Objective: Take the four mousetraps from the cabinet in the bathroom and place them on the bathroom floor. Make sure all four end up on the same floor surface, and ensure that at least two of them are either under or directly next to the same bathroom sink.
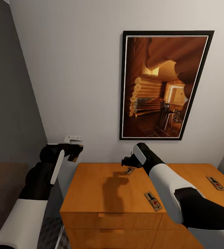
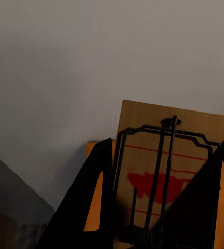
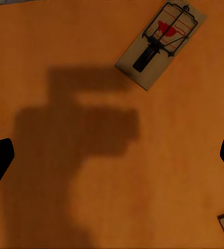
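Three mousetraps lie on the cabinet top: one near the back wall, one at the front edge, one far right. A fourth sits between the left gripper's fingers, left of the cabinet.

**Count of things in view**

Four mousetraps are counted: one is held off the cabinet's left edge in the left gripper; three lie on the cabinet top, one at about 12 o'clock of the top, one at about 5 o'clock, one at about 3 o'clock; one cabinet is seen; one framed picture is hung on the wall; two grippers are counted, the right gripper included.
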{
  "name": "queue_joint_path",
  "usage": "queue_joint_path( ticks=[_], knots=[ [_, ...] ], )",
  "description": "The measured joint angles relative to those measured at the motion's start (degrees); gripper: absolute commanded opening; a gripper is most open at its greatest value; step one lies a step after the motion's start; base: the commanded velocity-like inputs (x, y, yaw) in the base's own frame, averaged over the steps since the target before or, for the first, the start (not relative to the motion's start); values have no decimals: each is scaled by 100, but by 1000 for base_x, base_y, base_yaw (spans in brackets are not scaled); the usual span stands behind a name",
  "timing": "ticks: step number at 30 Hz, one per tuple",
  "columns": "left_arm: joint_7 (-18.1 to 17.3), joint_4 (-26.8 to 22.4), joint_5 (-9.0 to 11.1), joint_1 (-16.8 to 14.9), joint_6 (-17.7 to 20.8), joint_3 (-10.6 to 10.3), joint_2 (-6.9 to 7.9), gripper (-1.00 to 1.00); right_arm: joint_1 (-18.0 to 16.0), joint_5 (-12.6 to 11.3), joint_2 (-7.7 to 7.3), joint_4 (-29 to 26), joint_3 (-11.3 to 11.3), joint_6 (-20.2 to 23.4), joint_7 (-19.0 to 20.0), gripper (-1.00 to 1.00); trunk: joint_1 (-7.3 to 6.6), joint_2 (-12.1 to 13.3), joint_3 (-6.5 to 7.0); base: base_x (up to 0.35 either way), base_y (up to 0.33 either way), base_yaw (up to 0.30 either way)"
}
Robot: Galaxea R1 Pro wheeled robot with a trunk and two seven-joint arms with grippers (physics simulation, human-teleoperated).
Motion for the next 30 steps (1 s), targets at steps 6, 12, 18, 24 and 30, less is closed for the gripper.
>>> queue_joint_path(
  ticks=[6, 12, 18, 24, 30],
  knots=[
    [0, -6, 0, 9, 0, -1, 1, -100, -22, -3, 0, -4, -3, -11, 0, 100, 0, 0, 0, 0, 0, 0],
    [0, -66, -4, 12, 0, -2, 1, -100, -55, -11, 0, 10, 1, -19, -3, 100, 0, 0, 0, 0, 0, 0],
    [1, -164, -7, 14, 0, -7, 3, -100, -67, -13, 0, 10, 4, -23, -3, 100, 0, 0, 0, 0, 0, 0],
    [2, -239, -3, 73, 0, -10, 2, -100, -70, -16, 0, 12, 4, -25, -5, 100, 0, 0, 0, 0, 0, 0],
    [2, -275, 0, 95, 0, -10, 1, -100, -84, -13, 0, 9, 4, -24, -3, 100, 0, 0, 0, 0, 0, 0]
  ],
)
